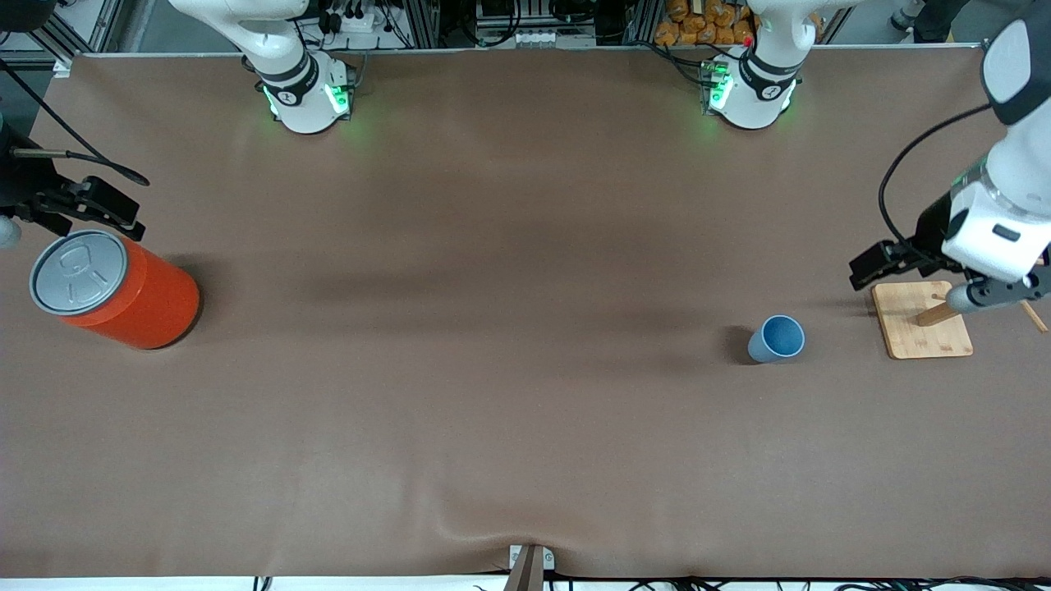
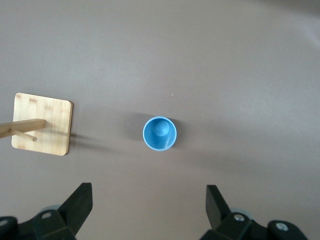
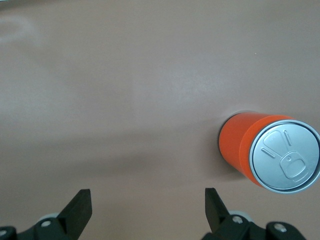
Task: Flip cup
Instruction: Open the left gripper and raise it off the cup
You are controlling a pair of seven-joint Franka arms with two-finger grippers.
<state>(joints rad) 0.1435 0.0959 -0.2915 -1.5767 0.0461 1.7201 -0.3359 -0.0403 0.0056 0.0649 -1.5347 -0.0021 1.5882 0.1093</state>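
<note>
The cup (image 1: 776, 338) is small, light blue and tapered. It stands on the brown table toward the left arm's end, wide open end up. In the left wrist view the cup (image 2: 160, 133) shows from above, apart from the fingers. My left gripper (image 2: 149, 200) is open and empty. In the front view the left gripper (image 1: 981, 294) hangs over the wooden board beside the cup. My right gripper (image 3: 148, 202) is open and empty. In the front view the right gripper (image 1: 33, 209) is up over the table's edge at the right arm's end, by the orange can.
A large orange can (image 1: 123, 291) with a grey pull-tab lid stands at the right arm's end; it also shows in the right wrist view (image 3: 270, 152). A small wooden board (image 1: 924, 332) with slanted pegs lies beside the cup; the left wrist view shows it too (image 2: 45, 132).
</note>
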